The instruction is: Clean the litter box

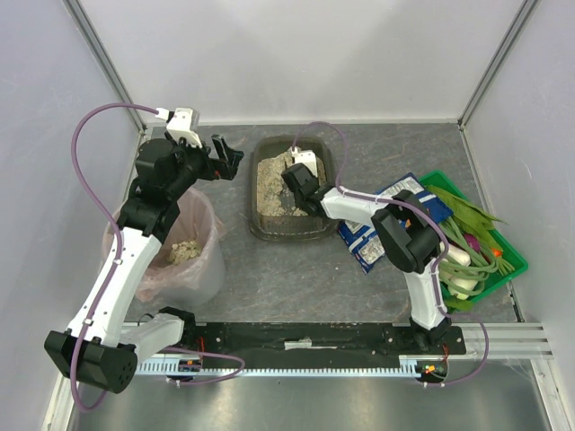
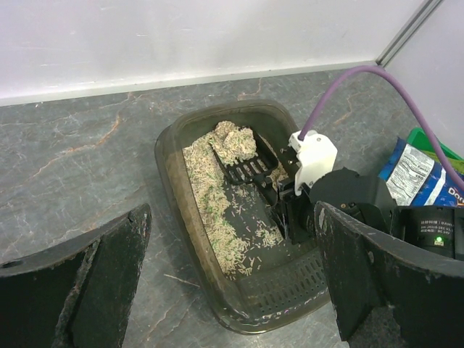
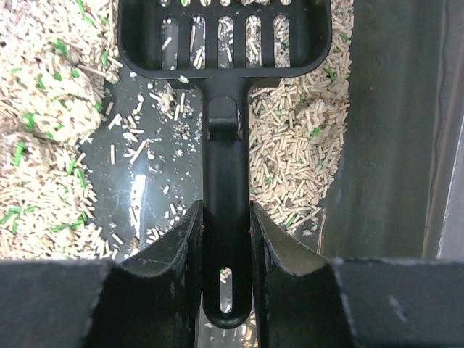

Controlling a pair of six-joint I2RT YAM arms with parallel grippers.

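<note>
The litter box [image 1: 255, 199] is a dark tray at the middle back of the table, with pale pellets heaped along its left side and bare floor in the middle. My right gripper [image 1: 301, 184] reaches into it and is shut on the handle of a black slotted scoop [image 3: 225, 43]. Its fingers [image 3: 185, 239] press the handle from both sides, and the gripper [image 3: 226, 210] holds the scoop low over the pellets. In the left wrist view a clump [image 2: 233, 141] lies at the scoop's [image 2: 246, 170] front edge. My left gripper [image 1: 226, 157] hangs open to the left of the box [image 2: 168, 156], holding nothing.
A round bin with a pink liner [image 1: 184, 247] stands at the front left under my left arm, with pellets in it. A blue snack bag [image 1: 386, 224] lies right of the box. A green crate of vegetables [image 1: 476, 242] is at the far right. White walls enclose the table.
</note>
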